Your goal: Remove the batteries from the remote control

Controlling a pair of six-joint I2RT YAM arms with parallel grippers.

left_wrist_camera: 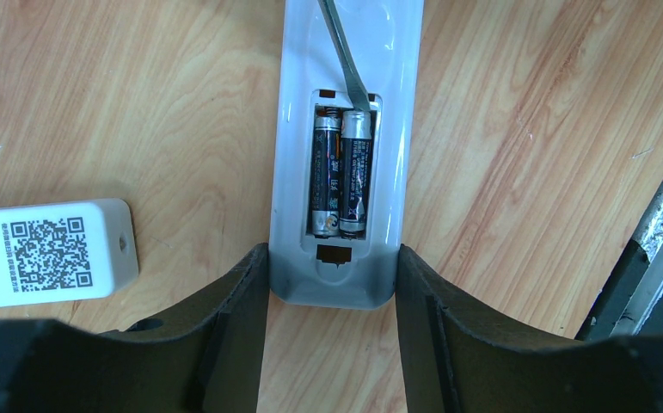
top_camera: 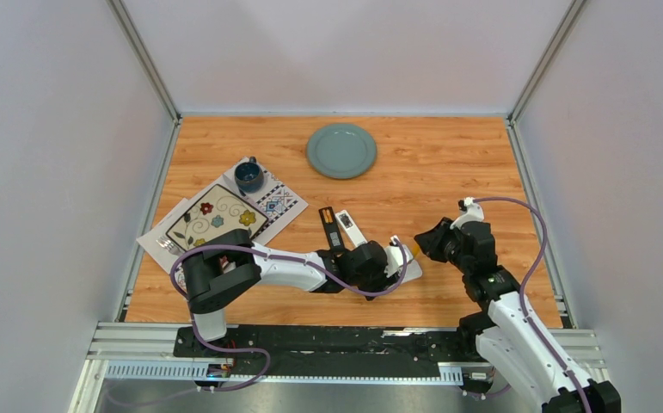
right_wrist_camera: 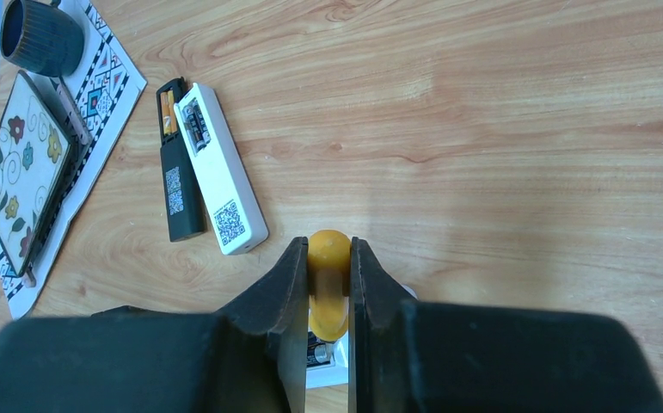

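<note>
Near table (top_camera: pixel 448 172) 6 o'clock, left gripper (left_wrist_camera: pixel 332 268) clamps remote (left_wrist_camera: pixel 297 172) end; two batteries (left_wrist_camera: pixel 341 172) sit in its open bay, screwdriver (right_wrist_camera: pixel 328 301) blade at their 12 o'clock end, handle pinched tight by right gripper (right_wrist_camera: pixel 328 251)

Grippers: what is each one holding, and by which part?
The right gripper clamps the screwdriver by its yellow handle. The left gripper grips the white remote across the two sides of its near end.

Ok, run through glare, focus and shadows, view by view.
Top external: soft even light, faint shadows. Left wrist: glossy streaks on the white plastic remote control; its two dark cylindrical batteries are sharp. Right wrist: the right end effector, clamping the yellow-handled screwdriver, is dark and blurred.
</note>
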